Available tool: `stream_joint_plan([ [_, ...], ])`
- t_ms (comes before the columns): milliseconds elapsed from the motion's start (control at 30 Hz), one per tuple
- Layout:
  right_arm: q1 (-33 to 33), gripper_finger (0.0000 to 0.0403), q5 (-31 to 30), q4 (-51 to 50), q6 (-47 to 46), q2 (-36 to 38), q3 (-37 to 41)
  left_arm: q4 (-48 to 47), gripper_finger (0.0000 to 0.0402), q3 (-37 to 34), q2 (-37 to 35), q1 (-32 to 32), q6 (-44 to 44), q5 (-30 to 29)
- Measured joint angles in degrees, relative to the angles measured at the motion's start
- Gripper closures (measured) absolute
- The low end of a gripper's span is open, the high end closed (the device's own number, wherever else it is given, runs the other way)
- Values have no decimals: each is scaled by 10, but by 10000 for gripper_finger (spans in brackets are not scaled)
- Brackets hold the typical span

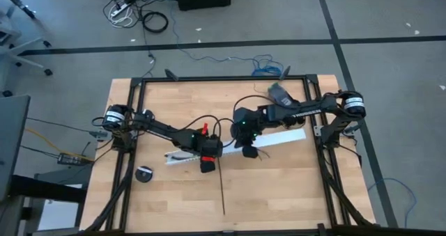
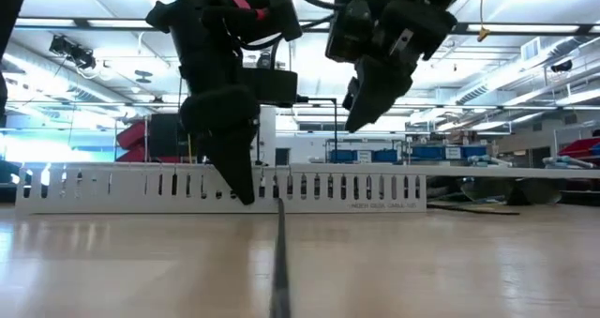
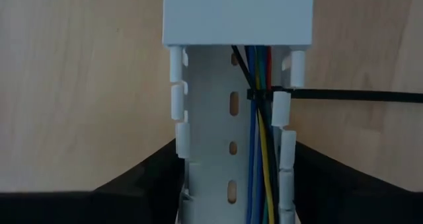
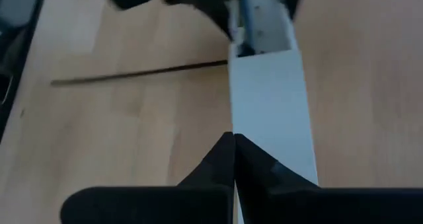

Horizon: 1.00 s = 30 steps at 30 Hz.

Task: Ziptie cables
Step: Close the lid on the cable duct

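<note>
A long white slotted channel [image 1: 279, 138] lies slanting across the table's middle, resting on its underside. The cables [image 3: 259, 151], blue, yellow, black and red, run along inside it. The black ziptie [image 3: 357, 95] is looped round them through a side slot, and its long tail [image 1: 220, 187] lies on the wood toward the near edge. A white lid [image 3: 238, 16] covers the channel's right part. My left gripper [image 1: 208, 159] straddles the open part. My right gripper [image 1: 249, 151] hangs shut above the lid, touching nothing. My left gripper has the channel between its two open fingers, one beside each slotted side wall [image 3: 178, 151], just short of the ziptie loop. The fingers [image 3: 317, 178] come steeply from above and lie across the channel. The channel stays flat on the table.
A small round black thing [image 1: 144, 174] lies near the table's left edge. A grey object [image 1: 281, 93] sits at the far right. Black frame rails [image 1: 223, 78] border the table. Bare wood stretches along the near side on both sides of the ziptie tail.
</note>
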<state>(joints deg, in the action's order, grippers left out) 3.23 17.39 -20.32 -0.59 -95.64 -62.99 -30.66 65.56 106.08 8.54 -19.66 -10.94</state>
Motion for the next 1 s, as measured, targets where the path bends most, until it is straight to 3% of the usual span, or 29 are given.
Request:
stream_joint_plan([
  [300,10,403,-38,72,-68,0,46,14,183,-1,1,-2,-69,0],
  [1000,15,403,2,100,-84,-60,62,18,176,-2,2,-2,-10,26],
])
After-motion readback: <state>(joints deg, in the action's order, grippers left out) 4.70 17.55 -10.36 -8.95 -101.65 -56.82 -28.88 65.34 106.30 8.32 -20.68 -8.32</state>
